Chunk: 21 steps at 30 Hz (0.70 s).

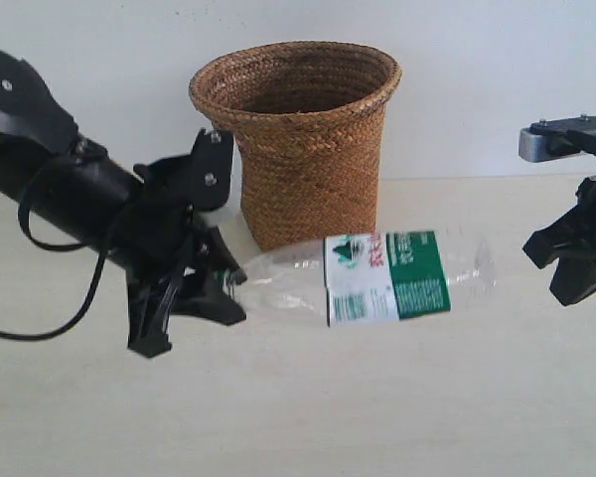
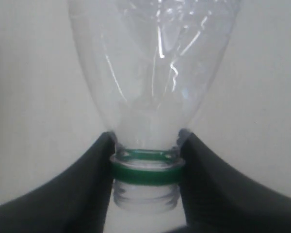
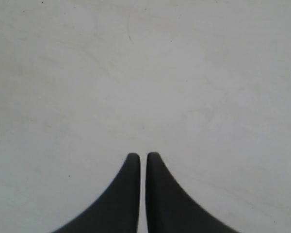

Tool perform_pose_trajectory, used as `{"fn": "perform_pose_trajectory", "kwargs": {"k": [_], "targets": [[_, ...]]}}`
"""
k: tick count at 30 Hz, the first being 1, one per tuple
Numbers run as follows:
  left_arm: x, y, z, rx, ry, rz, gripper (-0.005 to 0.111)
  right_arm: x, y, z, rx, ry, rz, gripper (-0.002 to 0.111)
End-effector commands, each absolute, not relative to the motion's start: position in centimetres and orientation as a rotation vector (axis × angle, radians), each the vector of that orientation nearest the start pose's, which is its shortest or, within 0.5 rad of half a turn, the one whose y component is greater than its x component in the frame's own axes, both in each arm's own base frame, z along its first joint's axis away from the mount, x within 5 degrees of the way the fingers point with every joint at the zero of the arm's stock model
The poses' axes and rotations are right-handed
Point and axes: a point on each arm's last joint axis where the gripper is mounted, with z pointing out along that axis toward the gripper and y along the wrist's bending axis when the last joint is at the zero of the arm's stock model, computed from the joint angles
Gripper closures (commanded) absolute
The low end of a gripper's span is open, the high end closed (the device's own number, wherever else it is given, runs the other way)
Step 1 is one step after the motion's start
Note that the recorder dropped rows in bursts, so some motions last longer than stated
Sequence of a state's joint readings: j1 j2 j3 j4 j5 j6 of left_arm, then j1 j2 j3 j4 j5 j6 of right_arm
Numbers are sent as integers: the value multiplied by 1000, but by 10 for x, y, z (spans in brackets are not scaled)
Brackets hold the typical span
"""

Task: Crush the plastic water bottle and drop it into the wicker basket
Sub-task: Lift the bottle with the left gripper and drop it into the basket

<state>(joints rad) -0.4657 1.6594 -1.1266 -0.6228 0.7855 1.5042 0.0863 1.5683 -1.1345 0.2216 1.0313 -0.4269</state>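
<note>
The clear plastic water bottle [image 1: 377,278] lies horizontal in front of the wicker basket [image 1: 308,159], its green-and-white label facing the exterior camera. My left gripper [image 1: 228,283] is shut on the bottle's neck. In the left wrist view the fingers [image 2: 97,174] clamp either side of a green ring [image 2: 146,175] above the threaded mouth, and no cap shows. The bottle's body [image 2: 155,73] stretches away from the left gripper [image 2: 146,141]. My right gripper [image 1: 566,263] is shut on nothing just past the bottle's base; in its wrist view the right gripper [image 3: 143,156] is over bare table.
The pale wooden table [image 1: 298,417] runs back to a white wall. The basket stands upright at the back middle, its open rim [image 1: 296,70] well above the bottle. The left arm's black cable [image 1: 50,298] loops down at the left.
</note>
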Motion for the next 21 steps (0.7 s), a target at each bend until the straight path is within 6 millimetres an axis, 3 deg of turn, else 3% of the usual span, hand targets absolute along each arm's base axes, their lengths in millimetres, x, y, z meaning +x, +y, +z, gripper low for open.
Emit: {"fn": "perform_pose_trajectory", "kwargs": {"k": [1, 5, 8, 9, 10, 11, 13, 16, 21], "targets": [[296, -189, 272, 1746, 1760, -343, 102, 299, 43, 251, -572, 2816, 261, 108], [319, -193, 306, 1579, 1667, -193, 102, 298, 43, 251, -576, 2816, 274, 108], [345, -189, 329, 1259, 1600, 2, 102, 298, 44, 251, -576, 2815, 285, 108], [361, -185, 336, 1129, 1509, 165, 96, 298, 45, 251, -569, 2816, 299, 108], [366, -186, 336, 1123, 1478, 211, 86, 298, 45, 251, -565, 2815, 307, 108], [378, -190, 334, 1140, 1464, 235, 54, 298, 47, 252, -551, 2812, 331, 108], [388, -194, 331, 1126, 1462, 241, 22, 298, 48, 252, -561, 2803, 349, 108], [400, -200, 326, 1130, 1455, 251, 3, 297, 50, 252, -566, 2803, 392, 108], [399, -198, 331, 1103, 1443, 260, 19, 299, 51, 253, -565, 2782, 390, 108]]}}
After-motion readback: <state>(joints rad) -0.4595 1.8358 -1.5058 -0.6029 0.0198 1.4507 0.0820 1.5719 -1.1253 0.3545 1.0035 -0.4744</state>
